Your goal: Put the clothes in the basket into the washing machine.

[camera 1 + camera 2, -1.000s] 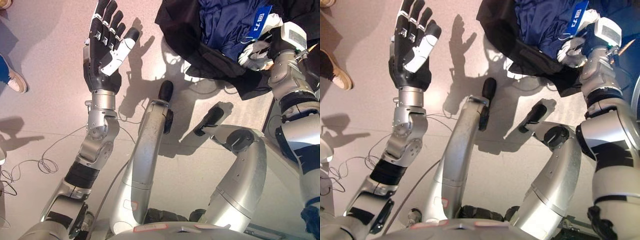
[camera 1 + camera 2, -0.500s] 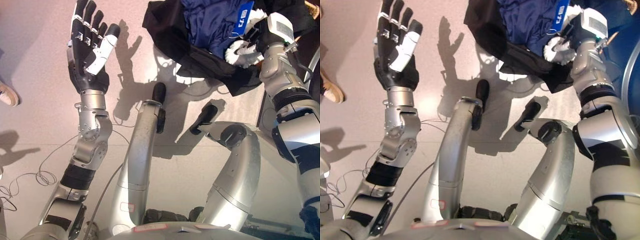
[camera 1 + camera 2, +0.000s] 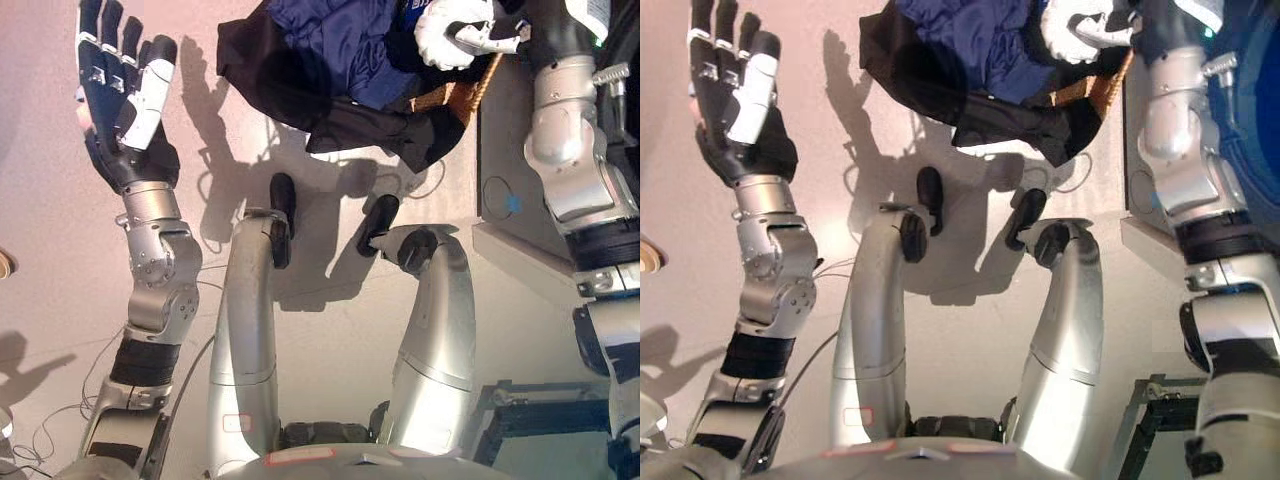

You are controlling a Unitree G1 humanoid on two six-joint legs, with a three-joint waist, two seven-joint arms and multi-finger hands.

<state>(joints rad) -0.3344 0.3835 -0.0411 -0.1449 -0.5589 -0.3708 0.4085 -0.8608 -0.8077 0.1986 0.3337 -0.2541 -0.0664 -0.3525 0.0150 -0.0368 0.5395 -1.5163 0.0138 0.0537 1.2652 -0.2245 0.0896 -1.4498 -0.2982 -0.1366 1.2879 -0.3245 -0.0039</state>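
Observation:
A bundle of clothes, a navy blue garment (image 3: 335, 40) over a black one (image 3: 285, 85), lies in a basket at the top centre. My right hand (image 3: 458, 25) is at the bundle's right end with its fingers closed on a white item. A strip of woven brown basket (image 3: 460, 98) shows just below that hand. The washing machine (image 3: 512, 140) stands at the right, its grey front facing me; its blue door area (image 3: 1252, 110) shows in the right eye view. My left hand (image 3: 120, 95) is raised at the upper left, open and empty, well clear of the clothes.
A person's shoe tip (image 3: 648, 255) shows at the left edge. A dark metal frame (image 3: 545, 425) sits on the floor at the lower right, below the washing machine. Bare floor lies between my left hand and the clothes.
The camera has swung towards the right, bringing the washing machine and the basket strip into view. My right hand has closed on the white item. My left hand stays raised and open.

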